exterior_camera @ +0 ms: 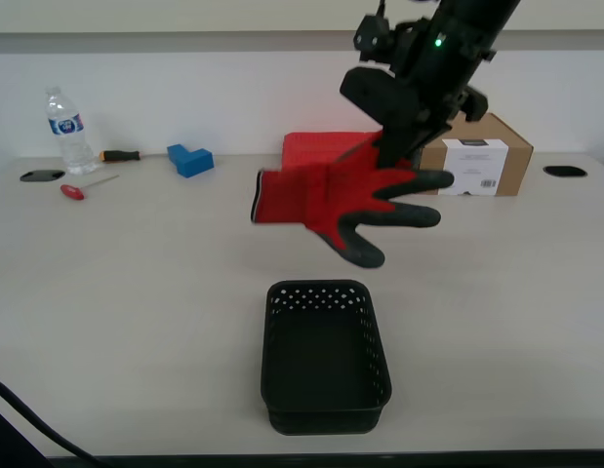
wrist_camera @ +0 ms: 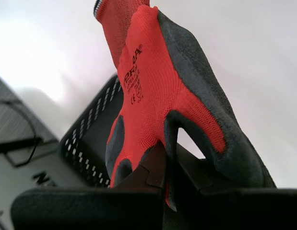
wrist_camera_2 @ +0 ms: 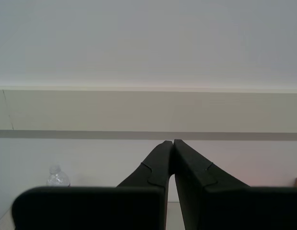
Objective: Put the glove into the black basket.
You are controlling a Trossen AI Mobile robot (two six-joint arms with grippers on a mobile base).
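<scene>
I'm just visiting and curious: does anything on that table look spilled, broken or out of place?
Nothing looks spilled or damaged. The one striking thing is the glove, which hangs in the air from my first gripper, above and behind the black basket. The basket is upright and holds nothing. My second gripper is shut on nothing, aimed at the wall.

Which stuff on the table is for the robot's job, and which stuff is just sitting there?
For the job:
- glove, held up by my first tool
- black basket, on the table below it

Just lying about:
- water bottle
- two screwdrivers
- blue block
- red case
- cardboard box
</scene>
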